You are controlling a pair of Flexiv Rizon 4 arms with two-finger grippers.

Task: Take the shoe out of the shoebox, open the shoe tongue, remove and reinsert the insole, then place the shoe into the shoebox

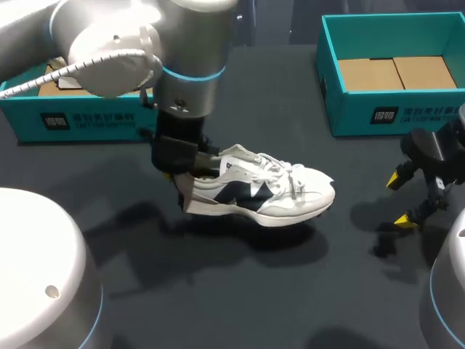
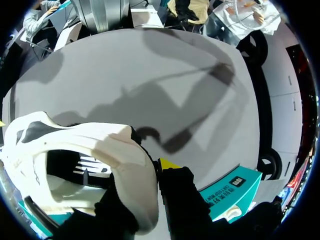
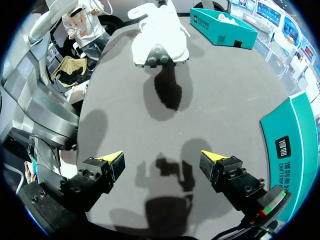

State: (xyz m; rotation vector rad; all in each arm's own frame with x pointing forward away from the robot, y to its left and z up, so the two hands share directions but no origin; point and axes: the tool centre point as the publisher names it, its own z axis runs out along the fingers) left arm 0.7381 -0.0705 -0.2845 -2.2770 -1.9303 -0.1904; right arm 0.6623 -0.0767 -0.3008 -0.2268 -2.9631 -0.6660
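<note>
A white sneaker (image 1: 269,193) with dark side marks hangs just above the dark table, toe pointing right, its shadow below it. My left gripper (image 1: 182,178) is shut on the sneaker's heel collar. In the left wrist view one yellow-tipped finger (image 2: 167,163) presses the outside of the heel (image 2: 135,170), and the other finger is hidden inside the shoe. My right gripper (image 1: 399,200) stands open and empty to the right of the toe. In the right wrist view the gripper (image 3: 162,160) faces the sneaker (image 3: 157,35) well ahead of it. The open teal shoebox (image 1: 363,109) sits at the back right.
A second teal box part (image 1: 80,120) (image 2: 230,192) lies at the back left, behind my left arm. It also shows beside the left gripper. The shoebox wall (image 3: 295,145) is close beside my right gripper.
</note>
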